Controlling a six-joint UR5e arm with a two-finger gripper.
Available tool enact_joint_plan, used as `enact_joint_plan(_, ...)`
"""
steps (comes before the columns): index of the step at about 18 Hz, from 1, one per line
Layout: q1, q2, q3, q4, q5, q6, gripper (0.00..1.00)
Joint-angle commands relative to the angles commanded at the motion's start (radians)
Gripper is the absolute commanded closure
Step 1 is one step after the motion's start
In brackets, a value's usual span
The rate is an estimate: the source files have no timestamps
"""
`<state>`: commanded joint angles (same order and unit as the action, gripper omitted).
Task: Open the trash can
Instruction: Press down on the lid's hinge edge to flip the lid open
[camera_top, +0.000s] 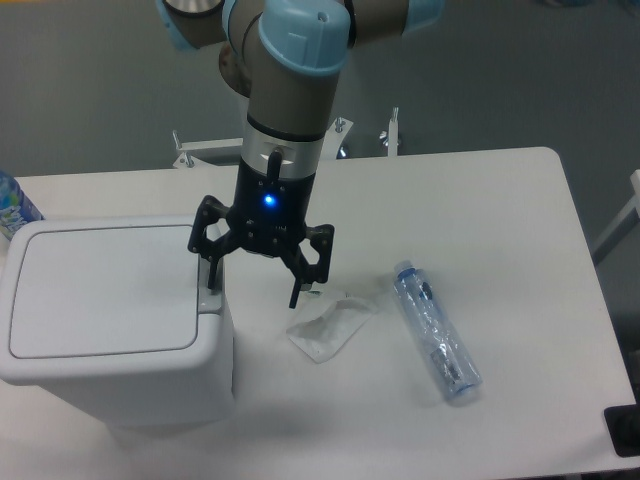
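The trash can (110, 320) is a large white boxy bin at the left of the table, its flat lid (100, 288) down and shut. A grey push-button tab (212, 298) sits at the lid's right edge. My gripper (255, 282) points down, jaws open wide. Its left finger (213, 272) is right over the tab, touching or nearly touching it. Its right finger (298, 288) hangs over the table to the right of the can. The gripper holds nothing.
A crumpled clear plastic bag (330, 325) lies just right of the gripper. A clear plastic bottle (435, 330) lies on its side further right. Another bottle (14, 208) shows at the left edge behind the can. The white table (480, 200) ends at the right.
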<state>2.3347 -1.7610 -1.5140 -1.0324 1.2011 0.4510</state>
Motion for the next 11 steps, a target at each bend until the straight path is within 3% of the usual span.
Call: enact_joint_plan(11, 0.0, -0.003, -0.009, 0.032, 0.003, 0.002, 0.0)
